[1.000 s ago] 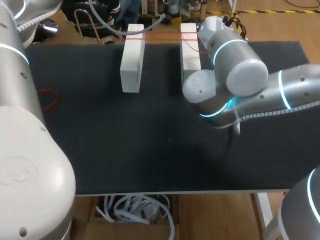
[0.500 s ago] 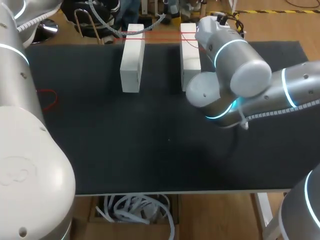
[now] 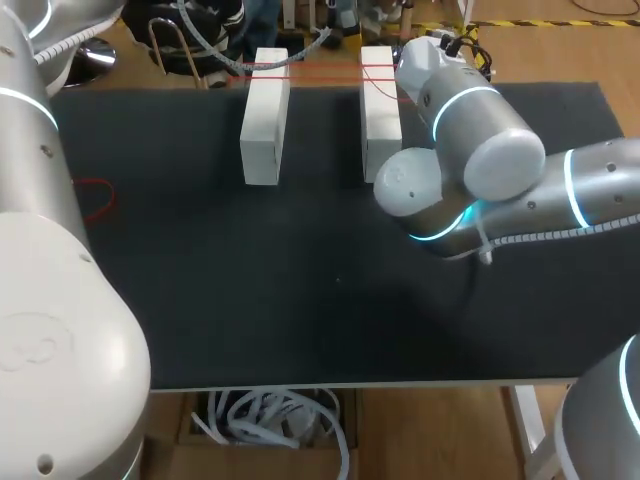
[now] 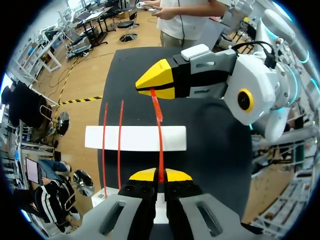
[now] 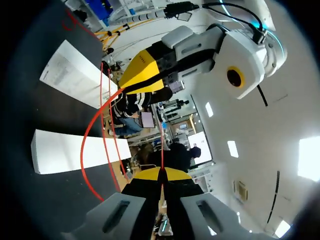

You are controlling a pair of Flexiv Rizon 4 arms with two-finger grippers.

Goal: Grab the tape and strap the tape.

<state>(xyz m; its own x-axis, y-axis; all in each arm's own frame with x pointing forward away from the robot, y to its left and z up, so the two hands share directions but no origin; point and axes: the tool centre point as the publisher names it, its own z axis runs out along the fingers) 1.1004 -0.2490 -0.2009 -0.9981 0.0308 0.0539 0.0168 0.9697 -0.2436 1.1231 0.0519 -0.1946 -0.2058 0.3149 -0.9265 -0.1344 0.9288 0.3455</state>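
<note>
Left gripper has its fingers pinched together on the red tape. Right gripper clamps the same tape. The tape crosses two white blocks, beside two more red strands. The head and right wrist views show one red loop, well left of the blocks.

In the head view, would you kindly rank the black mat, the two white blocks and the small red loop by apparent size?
1. black mat
2. left white block and right white block: alike, not ranked; the right arm hides part of the right one
3. small red loop
</note>
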